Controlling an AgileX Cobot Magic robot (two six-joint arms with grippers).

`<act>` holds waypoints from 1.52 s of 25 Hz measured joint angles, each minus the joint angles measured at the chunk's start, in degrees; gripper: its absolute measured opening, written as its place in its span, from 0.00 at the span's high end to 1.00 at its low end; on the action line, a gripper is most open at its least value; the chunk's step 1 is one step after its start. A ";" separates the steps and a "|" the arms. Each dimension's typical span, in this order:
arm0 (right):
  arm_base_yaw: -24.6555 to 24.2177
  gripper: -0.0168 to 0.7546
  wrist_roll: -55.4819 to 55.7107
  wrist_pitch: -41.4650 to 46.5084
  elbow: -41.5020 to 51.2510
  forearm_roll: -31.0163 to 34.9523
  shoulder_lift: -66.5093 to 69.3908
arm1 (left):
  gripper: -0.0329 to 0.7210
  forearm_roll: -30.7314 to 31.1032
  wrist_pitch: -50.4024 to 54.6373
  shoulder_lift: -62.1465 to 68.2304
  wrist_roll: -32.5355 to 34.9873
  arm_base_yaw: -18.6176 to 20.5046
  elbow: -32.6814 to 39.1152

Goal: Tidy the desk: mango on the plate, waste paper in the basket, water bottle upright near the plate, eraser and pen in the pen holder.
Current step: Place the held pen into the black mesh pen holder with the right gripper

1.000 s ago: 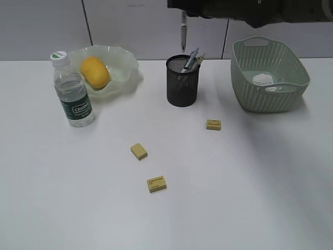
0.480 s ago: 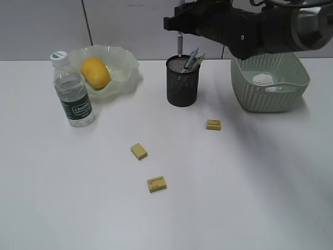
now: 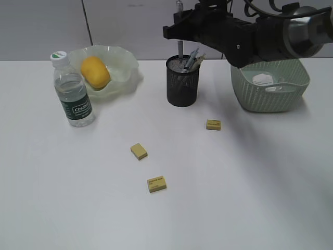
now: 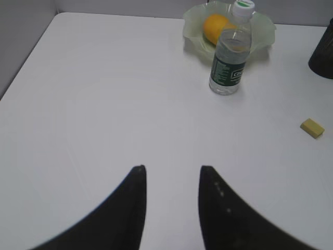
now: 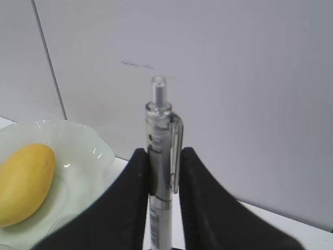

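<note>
Right end effector [image 5: 162,166] is clamped on a clear pen [image 3: 180,48], gripping it upright, its lower end just above the rim of the black mesh pen holder [image 3: 182,86], where a few other pens [image 3: 192,60] already lean. From the wrist view the pen [image 5: 161,172] stands straight between the two dark fingers [image 5: 132,192], clicker on top.

Over on the left, the left end effector [image 4: 170,174] hangs above bare worktop [image 4: 104,104], jaws partly apart, nothing between them.

The mango [image 3: 95,72] sits in the ruffled green plate [image 3: 122,62], and the water bottle [image 3: 72,92] stands upright just beside that plate, white cap up. The waste paper [image 3: 263,79] lies inside the woven green basket [image 3: 270,94] at the right.

Out on the white worktop [image 3: 250,182], three yellow erasers lie apart from each other: one [image 3: 213,124] right of the holder, one [image 3: 139,151] near the middle, one [image 3: 157,183] closest to the camera.
</note>
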 joint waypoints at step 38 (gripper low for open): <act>-0.19 0.29 5.05 14.97 0.05 0.00 1.25 | 0.62 1.67 0.00 0.00 0.00 0.00 0.00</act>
